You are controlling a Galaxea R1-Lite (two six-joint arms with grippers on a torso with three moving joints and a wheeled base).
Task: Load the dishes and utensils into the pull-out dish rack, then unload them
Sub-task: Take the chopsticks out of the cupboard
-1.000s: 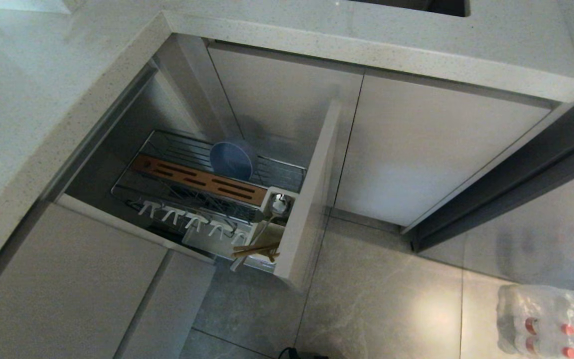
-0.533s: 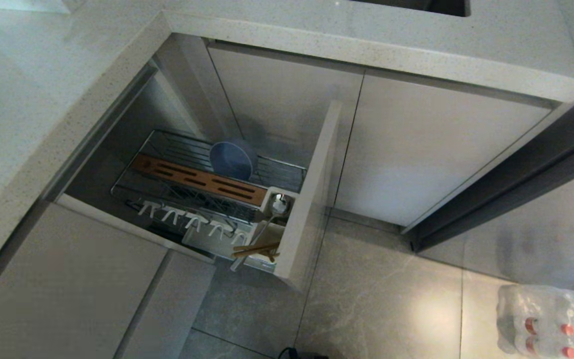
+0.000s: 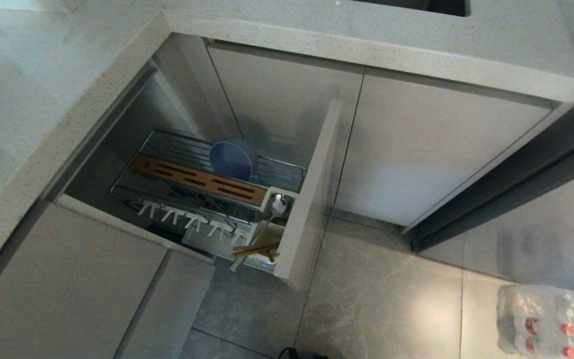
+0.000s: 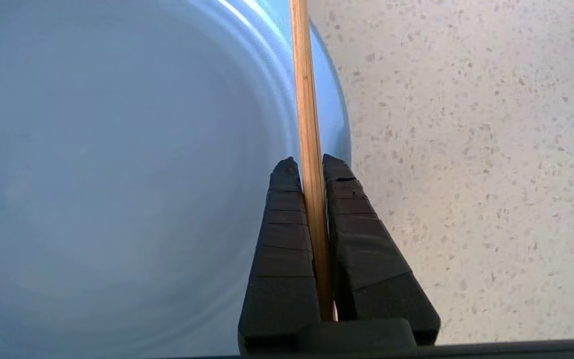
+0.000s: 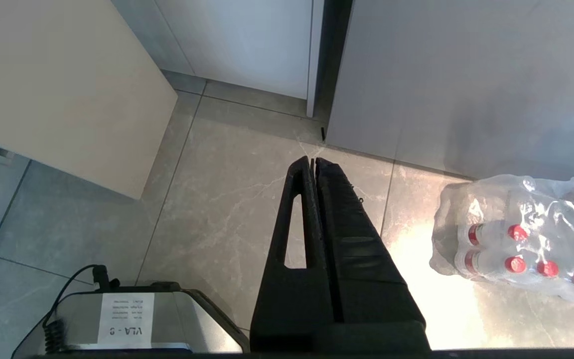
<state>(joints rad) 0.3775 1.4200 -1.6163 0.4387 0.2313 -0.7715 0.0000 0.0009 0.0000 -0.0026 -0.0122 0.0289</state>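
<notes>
Since approx. one sec ago nothing in the head view has been shifted: pull-out dish rack [image 3: 207,192], bowl [image 3: 231,159] and spoon [image 3: 271,214] are seen where they were, and no arm is shown there at either moment.

Head view only: rack is pulled out below the countertop [image 3: 28,89], its beige front panel [image 3: 307,199] at approx. 3 o'clock of the basket. Bowl is stood on edge behind the wooden strip [image 3: 200,180], toward 12 o'clock. Spoon is stood in the white utensil cup [image 3: 279,202] at the strip's 3 o'clock end. Chopsticks [image 3: 256,249] are laid at approx. 6 o'clock of the cup, beside the panel. White hooks [image 3: 187,219] are lined along the rack's 6 o'clock side.

Left wrist view only: left gripper [image 4: 305,167] is shown clamped tight on a single chopstick [image 4: 303,89], jaws nearly together w/ only the stick between them. Stick is run out toward 12 o'clock, across the rim of the light-blue plate [image 4: 117,174], which lies on the speckled counter. Whether stick touches plate can't be told.

Right wrist view only: right gripper [image 5: 314,162] is seen w/ jaws pressed together, nothing held, hung over the floor tiles [image 5: 217,209]. A pack of bottles [image 5: 521,244] is seen at approx. 3 o'clock of it.
</notes>
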